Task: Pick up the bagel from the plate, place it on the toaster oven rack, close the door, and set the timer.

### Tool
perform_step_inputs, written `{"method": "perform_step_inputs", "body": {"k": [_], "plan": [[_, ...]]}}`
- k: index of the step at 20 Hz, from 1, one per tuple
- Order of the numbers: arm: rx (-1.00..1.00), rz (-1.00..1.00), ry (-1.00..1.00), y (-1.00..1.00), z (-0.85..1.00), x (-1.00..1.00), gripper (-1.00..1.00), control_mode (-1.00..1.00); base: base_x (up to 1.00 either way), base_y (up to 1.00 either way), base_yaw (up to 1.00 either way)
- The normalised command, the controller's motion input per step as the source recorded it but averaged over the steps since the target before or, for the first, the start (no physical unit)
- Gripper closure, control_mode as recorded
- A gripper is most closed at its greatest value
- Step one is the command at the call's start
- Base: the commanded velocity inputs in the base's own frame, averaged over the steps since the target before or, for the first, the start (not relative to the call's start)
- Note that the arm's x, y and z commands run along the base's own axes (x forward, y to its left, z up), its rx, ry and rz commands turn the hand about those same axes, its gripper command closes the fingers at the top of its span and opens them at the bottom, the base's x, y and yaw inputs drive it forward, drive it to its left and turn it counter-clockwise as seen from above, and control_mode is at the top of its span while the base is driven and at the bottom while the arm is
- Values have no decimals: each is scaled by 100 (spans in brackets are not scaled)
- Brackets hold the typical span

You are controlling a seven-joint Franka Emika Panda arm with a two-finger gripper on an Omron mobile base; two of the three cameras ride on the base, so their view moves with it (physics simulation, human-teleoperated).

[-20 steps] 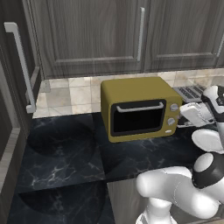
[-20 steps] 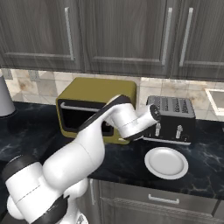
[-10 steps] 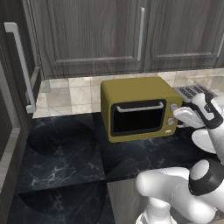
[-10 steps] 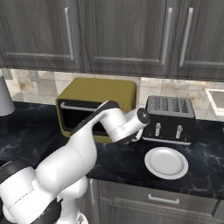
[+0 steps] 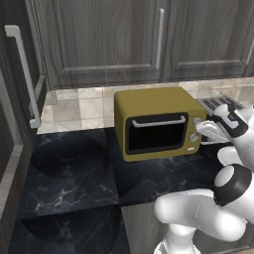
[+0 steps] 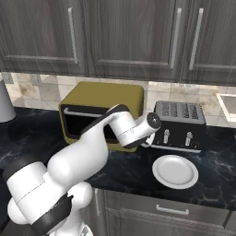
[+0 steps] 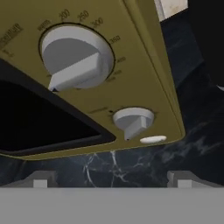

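Note:
The mustard-yellow toaster oven (image 5: pixel 156 124) stands on the dark marble counter, and its dark glass door (image 5: pixel 158 135) is shut with the silver handle (image 5: pixel 158 121) along its top. My gripper (image 5: pixel 202 130) hovers just in front of the oven's right knob panel, open and holding nothing. In the hand view the large upper knob (image 7: pixel 76 61) and the smaller lower knob (image 7: pixel 132 121) are close ahead, and my gripper (image 7: pixel 111 179) has its fingertips (image 7: pixel 41 179) spread wide below them. The white plate (image 6: pixel 175 171) lies bare on the counter. The bagel and the rack are hidden.
A black slot toaster (image 6: pixel 179 126) stands right of the oven, just behind the plate. Dark wood cabinets (image 5: pixel 158 39) hang above. A tall panel with a long bar handle (image 5: pixel 22 74) is at the left. A grey canister (image 6: pixel 4 101) stands at the far left of the counter.
My hand has moved left from over the black toaster toward the oven's knob panel. The gripper has stayed open, and the oven door has stayed shut.

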Motion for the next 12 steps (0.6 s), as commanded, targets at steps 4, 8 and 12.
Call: {"method": "perform_step_inputs", "body": {"k": [4, 8, 12], "plan": [[-2, 0, 0, -2, -27, 0, -100, -100, 0, 0, 0], [-1, 0, 0, 0, -12, 0, -100, -100, 0, 0, 0], [0, 0, 0, 6, 0, 2, -100, -100, 0, 0, 0]]}}
